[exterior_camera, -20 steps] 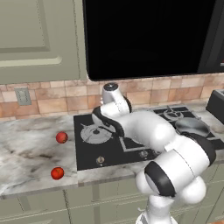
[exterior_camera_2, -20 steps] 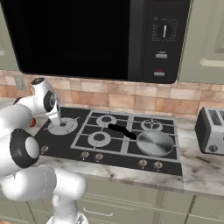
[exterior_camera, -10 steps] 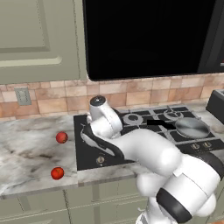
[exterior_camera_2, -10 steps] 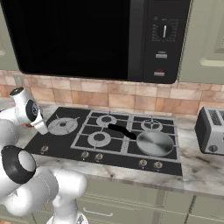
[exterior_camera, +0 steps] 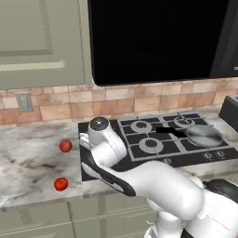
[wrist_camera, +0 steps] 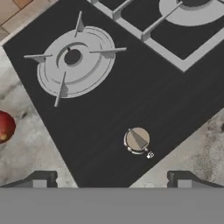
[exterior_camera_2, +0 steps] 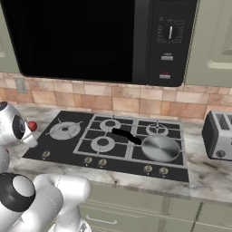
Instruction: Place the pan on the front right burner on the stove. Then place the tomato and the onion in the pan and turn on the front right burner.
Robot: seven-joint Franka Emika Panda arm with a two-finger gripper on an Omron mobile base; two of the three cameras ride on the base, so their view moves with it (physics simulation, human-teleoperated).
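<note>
The pan (exterior_camera_2: pixel 160 148) sits on the front right burner (exterior_camera_2: pixel 168 154) of the stove (exterior_camera_2: pixel 72 147), its black handle (exterior_camera_2: pixel 124 135) pointing back and left toward the centre of the cooktop. In the left base view the pan (exterior_camera: pixel 203 136) appears at the right end of the stove (exterior_camera: pixel 158 153), close to the knob row.

Two red balls rest on the marble desk (exterior_camera: pixel 28 158) left of the stove, well apart from the pan: one (exterior_camera: pixel 65 146) nearer the backsplash, one (exterior_camera: pixel 60 184) nearer the front edge. Which is the tomato and which the onion cannot be told.

The pincer (wrist_camera: pixel 111 179) is spread wide and holds nothing. In the hand view, its two dark fingertips (wrist_camera: pixel 40 180) stand above the front left corner of the stove (wrist_camera: pixel 105 109), with a small silver knob (wrist_camera: pixel 137 140) between them and the star-shaped burner (wrist_camera: pixel 73 59) beyond. A red ball (wrist_camera: pixel 5 127) lies on the desk at the left edge of that view.

A toaster (exterior_camera_2: pixel 218 135) stands on the desk right of the stove.
</note>
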